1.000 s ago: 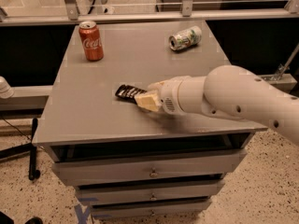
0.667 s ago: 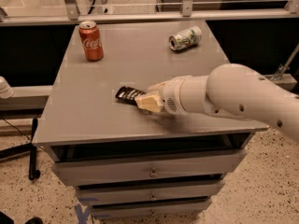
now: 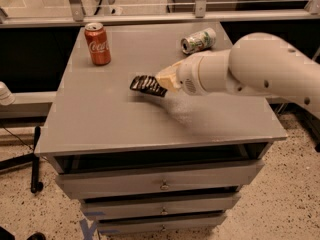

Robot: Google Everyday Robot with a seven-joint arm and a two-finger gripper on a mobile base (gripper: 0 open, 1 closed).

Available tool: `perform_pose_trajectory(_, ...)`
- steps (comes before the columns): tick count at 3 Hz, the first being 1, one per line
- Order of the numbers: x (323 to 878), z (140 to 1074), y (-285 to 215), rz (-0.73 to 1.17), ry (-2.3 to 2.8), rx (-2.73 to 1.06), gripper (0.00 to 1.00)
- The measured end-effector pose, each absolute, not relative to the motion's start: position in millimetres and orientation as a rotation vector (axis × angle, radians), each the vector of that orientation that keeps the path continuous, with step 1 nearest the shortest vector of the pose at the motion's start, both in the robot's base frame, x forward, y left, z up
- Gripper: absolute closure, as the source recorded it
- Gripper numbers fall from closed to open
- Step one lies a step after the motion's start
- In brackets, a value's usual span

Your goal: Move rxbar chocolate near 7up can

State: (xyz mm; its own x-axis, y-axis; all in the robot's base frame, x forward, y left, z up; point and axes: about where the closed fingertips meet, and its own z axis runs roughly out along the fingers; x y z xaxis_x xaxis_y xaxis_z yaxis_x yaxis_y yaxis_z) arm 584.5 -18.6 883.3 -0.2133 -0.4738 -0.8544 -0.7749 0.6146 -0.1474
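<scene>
**Bar in the gripper, mid-table, short of the 7up can**

Camera view, looking down at a slant on the grey table (image 3: 100, 129).

- A white arm (image 3: 255, 66) comes in from the right edge of the picture, thick and rounded, reaching over the middle of the table top.
- The gripper (image 3: 164, 82) sits at the arm's end, just right of table centre. Its tan fingers (image 3: 169, 76) point left and slightly down. The jaws are closed on the right end of the rxbar chocolate (image 3: 147, 85).
- The bar is a black wrapper with pale lettering. It sticks out leftward from the fingers, its long side running left to right and a little tilted. There is no dark shadow right under it. Cannot tell whether its free end touches the table or hangs just above.
- The 7up can (image 3: 198, 40) lies on its side toward the back right of the table, silver top facing left. It is apart from the bar, up and to the right of it, beyond the gripper.
- A Coca-Cola can (image 3: 97, 44) stands upright at the back left, well apart from the 7up can and from the bar.
- Below the top is an open shelf gap, then drawers (image 3: 160, 181) with small knobs.
- Speckled floor (image 3: 285, 204) around the base.
</scene>
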Motion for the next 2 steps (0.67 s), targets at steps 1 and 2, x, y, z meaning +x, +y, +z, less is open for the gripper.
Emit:
perform_pose_trajectory(1, 603, 915, -38, 0.298, 1.795, -1.062, 1.0)
perform_pose_trajectory(2, 612, 949, -65, 0.186, 1.738, -1.123, 1.0)
